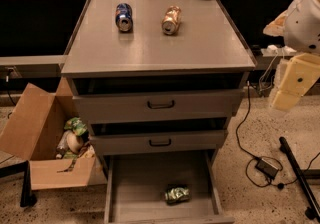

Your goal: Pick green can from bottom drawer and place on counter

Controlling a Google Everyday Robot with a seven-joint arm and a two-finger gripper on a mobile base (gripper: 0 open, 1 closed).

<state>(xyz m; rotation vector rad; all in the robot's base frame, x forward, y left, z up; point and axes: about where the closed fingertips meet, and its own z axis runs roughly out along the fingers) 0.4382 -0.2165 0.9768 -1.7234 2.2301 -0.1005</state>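
Green can (177, 194) lies in open bottom drawer (140, 183). Gripper (294, 87) right of counter (160, 48); grip state: open, empty.

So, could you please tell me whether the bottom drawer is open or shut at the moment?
Open: the bottom drawer is pulled out, floor showing with the green can lying inside. The gripper hangs at right, outside it.

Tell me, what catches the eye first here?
The bottom drawer stands pulled out, a dented green can lying on its floor. A blue can and a gold can lie on the counter above. The robot's pale pincer hangs off the counter's right side.
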